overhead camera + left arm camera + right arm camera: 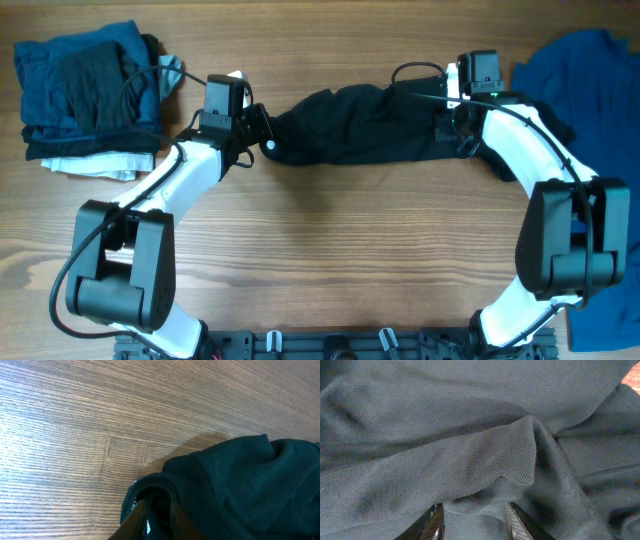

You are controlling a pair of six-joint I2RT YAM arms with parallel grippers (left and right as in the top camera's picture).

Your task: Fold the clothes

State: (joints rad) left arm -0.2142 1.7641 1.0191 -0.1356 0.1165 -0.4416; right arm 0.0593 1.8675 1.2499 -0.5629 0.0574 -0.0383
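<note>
**black T-shirt point(355, 125) bunched between both grippers, far-middle of table**

Overhead: bunched into one long wrinkled band, left to right, left end raised off the wooden table point(340, 240). No logo visible.

At the band's left end: left gripper point(260, 125). In the left wrist view, fingers close together, only a narrow gap. Dark hem of the cloth curled round the tips. Pinched or only draped over them: cannot tell. Bare wood on the far side of the hem.

Over the band, short of its right end: right gripper point(447, 128), tips in plain view above the fabric. In the right wrist view, fingers point(436, 525) part way apart, with a raised fold of knit cloth below them and fabric across nearly the whole frame. Not clamped on that fold.

Far-left corner: folded pile point(90, 95) of blue and dark garments with a white layer at the bottom, well apart from the band.

Right edge: royal-blue shirt point(580, 70), loose and unfolded, partly under the right arm, near the band's right end.
</note>
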